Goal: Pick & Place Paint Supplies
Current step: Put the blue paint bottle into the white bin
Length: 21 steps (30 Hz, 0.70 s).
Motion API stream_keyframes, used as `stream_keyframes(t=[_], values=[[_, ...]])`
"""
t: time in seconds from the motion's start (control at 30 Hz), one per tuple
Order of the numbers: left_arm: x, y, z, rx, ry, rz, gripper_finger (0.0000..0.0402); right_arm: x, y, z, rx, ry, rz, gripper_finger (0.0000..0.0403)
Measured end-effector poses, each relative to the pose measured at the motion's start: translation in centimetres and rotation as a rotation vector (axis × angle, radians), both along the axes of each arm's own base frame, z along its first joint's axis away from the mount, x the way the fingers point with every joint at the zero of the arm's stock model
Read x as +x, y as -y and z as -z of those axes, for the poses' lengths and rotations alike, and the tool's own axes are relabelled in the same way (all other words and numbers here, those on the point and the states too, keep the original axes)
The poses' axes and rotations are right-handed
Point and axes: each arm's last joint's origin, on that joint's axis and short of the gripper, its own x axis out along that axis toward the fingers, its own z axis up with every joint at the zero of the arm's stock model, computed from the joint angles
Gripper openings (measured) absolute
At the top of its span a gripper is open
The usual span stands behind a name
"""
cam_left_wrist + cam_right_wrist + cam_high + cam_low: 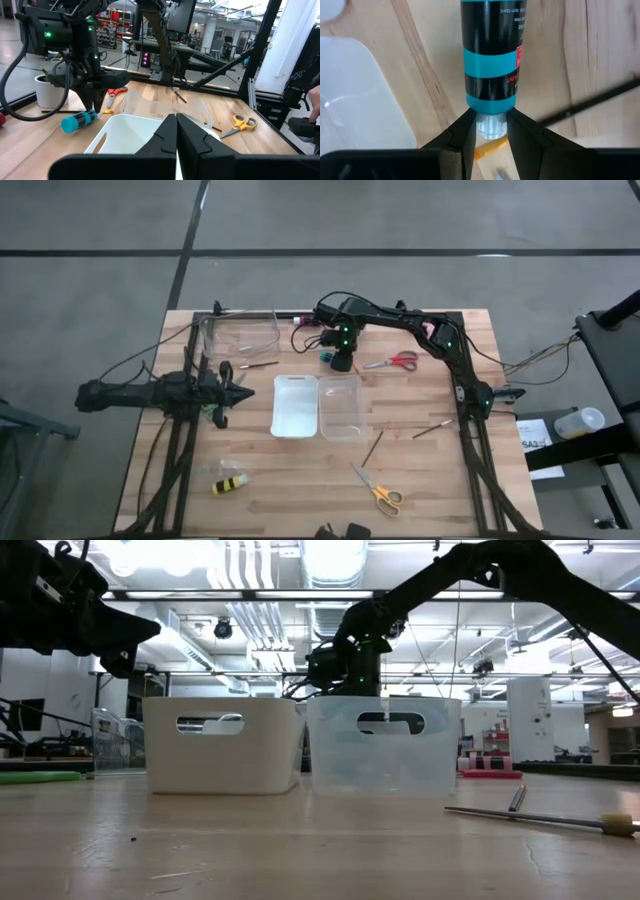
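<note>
The right gripper (488, 131) clenches the teal paint bottle (490, 55) near the desk's far edge. Both bins, white (295, 406) and clear (340, 407), look empty, so nearly everything remains. The left gripper (176, 131) waits clenched near the left edge.

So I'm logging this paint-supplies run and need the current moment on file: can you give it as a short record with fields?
right gripper: over the table's far side, fingers closed around the clear cap of the teal paint bottle
left gripper: fingers together, empty, waiting left of the bins
white bin: table centre, nothing visible inside
clear bin: beside the white bin, on its right; looks empty
red scissors: on the table, right of the bottle
yellow scissors: near edge
yellow-and-black bottle: near left
</note>
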Motion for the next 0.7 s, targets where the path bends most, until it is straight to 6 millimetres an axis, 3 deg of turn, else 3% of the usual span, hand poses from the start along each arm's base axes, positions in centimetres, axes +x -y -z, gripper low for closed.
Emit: stream_keyframes(t=[0.27, 0.57, 0.7], values=[[0.0, 0.0, 0.0, 0.000, 0.000, 0.000, 0.0001, 0.2, -0.6, -0.4, -0.004, -0.009, -0.008, 0.0098], [0.0, 0.0, 0.0, 0.000, 0.000, 0.000, 0.0001, -0.1, -1.3, -2.8, -0.028, 0.033, -0.015, 0.0098], [0.0, 0.0, 0.0, 0.000, 0.000, 0.000, 0.0001, 0.0, -1.5, -2.5, -0.024, 0.027, -0.019, 0.0098]])
